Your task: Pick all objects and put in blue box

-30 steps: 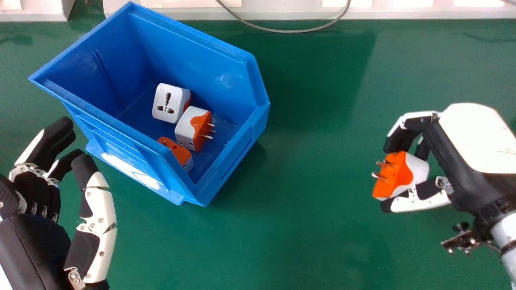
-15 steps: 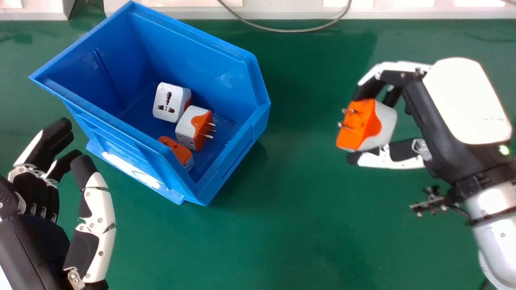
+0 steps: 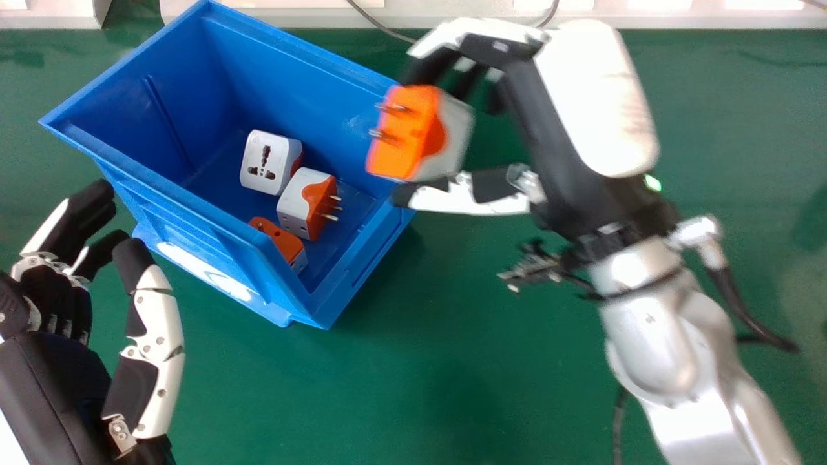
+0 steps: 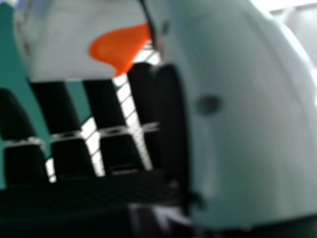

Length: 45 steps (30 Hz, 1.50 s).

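Right hand (image 3: 568,110) has an adapter (image 3: 415,139) clamped at the blue box (image 3: 148,178).
From the head view I get the held adapter overlapping the box's right rim, prongs aimed left across the opening; clearance above the rim I can't tell. Inside: socket-faced adapter (image 3: 263,171), pronged adapter (image 3: 303,201) just beside it, orange-faced adapter (image 3: 279,240) by the near wall. Left hand (image 3: 55,290) at the lower left, fingers relaxed and apart from the thumb, holding nothing. My right hand view instead gives the held adapter's white body close up, with an orange patch (image 4: 121,47), next to the big pale thumb (image 4: 247,114).
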Motion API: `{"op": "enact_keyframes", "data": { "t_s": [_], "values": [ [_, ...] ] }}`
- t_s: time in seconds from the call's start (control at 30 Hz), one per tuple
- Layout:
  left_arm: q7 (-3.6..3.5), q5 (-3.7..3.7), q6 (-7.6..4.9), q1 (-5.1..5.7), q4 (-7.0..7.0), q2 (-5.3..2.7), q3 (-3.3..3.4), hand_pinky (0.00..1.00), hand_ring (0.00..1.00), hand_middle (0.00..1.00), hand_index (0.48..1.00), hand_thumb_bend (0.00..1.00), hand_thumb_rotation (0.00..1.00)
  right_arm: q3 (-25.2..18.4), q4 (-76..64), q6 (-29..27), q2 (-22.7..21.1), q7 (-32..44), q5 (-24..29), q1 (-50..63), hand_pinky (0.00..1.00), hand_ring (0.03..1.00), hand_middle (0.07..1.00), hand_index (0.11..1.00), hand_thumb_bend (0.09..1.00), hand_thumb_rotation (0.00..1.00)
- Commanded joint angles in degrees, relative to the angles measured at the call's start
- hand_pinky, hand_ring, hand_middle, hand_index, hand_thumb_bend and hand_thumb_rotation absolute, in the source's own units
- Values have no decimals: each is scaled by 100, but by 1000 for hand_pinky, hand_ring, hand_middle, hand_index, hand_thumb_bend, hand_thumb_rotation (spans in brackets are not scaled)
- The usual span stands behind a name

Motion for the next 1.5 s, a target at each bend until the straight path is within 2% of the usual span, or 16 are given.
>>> {"op": "enact_keyframes", "data": {
  "t_s": [0.0,0.1,0.17,0.37,0.5,0.6,0.67,0.73,0.9,1.03,1.1,1.17,1.2,1.27,1.37,1.47],
  "values": [
    [35,184,-6,-64,-61,-418,27,672,730,723,740,254,0,151,254,82,233,-86,-111,-529,324,430,522,522,496,0],
    [42,185,8,-113,-49,-403,62,671,726,726,740,256,0,361,1082,-18,404,-506,-329,-1126,352,444,524,511,499,0],
    [32,153,12,-155,-40,-391,85,671,724,726,739,253,0,458,1700,-112,501,-878,-446,-1541,327,436,524,516,497,0],
    [-22,77,-9,-308,25,-347,176,671,721,727,742,248,0,630,3516,-360,767,-1622,-453,-2831,365,457,529,490,498,0],
    [-50,30,0,-379,61,-356,194,671,724,725,743,247,0,860,4970,-445,925,-2204,-613,-3849,430,434,501,483,502,0],
    [-68,-24,-55,-404,83,-359,191,678,733,727,748,241,0,981,5976,-386,1120,-2589,-649,-4460,389,449,515,486,499,0],
    [-53,7,-66,-421,96,-365,231,675,732,727,746,240,0,1044,6561,-493,1219,-2908,-632,-4807,375,463,523,481,497,0],
    [-24,80,-80,-432,116,-374,272,670,730,726,746,240,0,1072,6935,-676,1248,-3023,-550,-5071,377,468,515,483,498,0],
    [-63,15,-132,-440,160,-364,256,674,730,726,750,245,0,1117,7359,-1095,1278,-3240,-479,-5442,373,478,502,505,498,0],
    [-49,77,-128,-430,172,-391,250,683,735,726,753,243,0,1241,7376,-1245,1247,-3094,-545,-5541,380,506,517,511,509,0],
    [-42,83,-150,-419,182,-400,244,683,733,725,752,244,0,1370,7330,-1098,1236,-2976,-654,-5573,476,640,711,663,800,99],
    [-35,97,-162,-394,182,-404,237,684,735,726,753,247,0,1463,7252,-963,1232,-2817,-686,-5568,585,801,873,783,942,205],
    [-29,108,-170,-383,184,-404,239,685,736,727,754,247,0,1485,7201,-928,1230,-2737,-665,-5548,642,867,935,833,971,234],
    [-24,100,-191,-367,190,-398,237,685,737,728,755,247,0,1513,7101,-883,1221,-2608,-619,-5501,748,953,979,907,992,268],
    [-12,102,-175,-335,172,-410,228,682,733,725,751,250,0,1555,6973,-806,1200,-2560,-627,-5447,860,994,998,985,1000,311],
    [-9,115,-170,-308,155,-413,214,683,731,724,752,248,0,1595,6865,-730,1168,-2571,-656,-5415,903,1000,1000,999,1000,356]
  ]
}}
